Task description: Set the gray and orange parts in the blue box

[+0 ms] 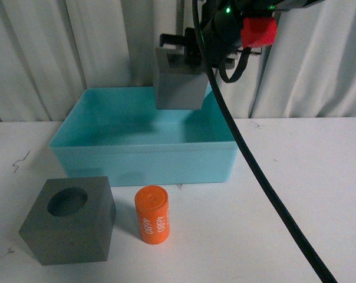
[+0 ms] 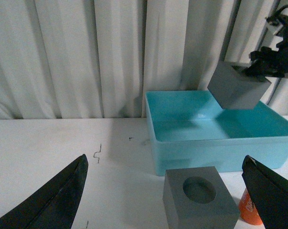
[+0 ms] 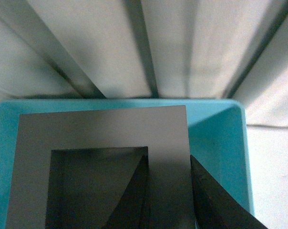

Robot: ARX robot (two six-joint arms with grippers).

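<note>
The square-recess cube (image 1: pixel 179 85) is held up over the box (image 1: pixel 142 162) by the right gripper (image 3: pixel 170 200), which is clamped on one wall of it (one finger is stuck down inside the recess, the other is outside). The left gripper (image 2: pixel 164 162) is spread wide and nothing is gripped by it. The round-recess cube (image 1: pixel 72 236) is parked on the table (image 1: pixel 307 177) in front of the box, with the cylinder (image 1: pixel 152 215) stood upright just beside it, to its right.

White table (image 1: pixel 319 177), pleated white curtain (image 1: pixel 48 53)
</note>
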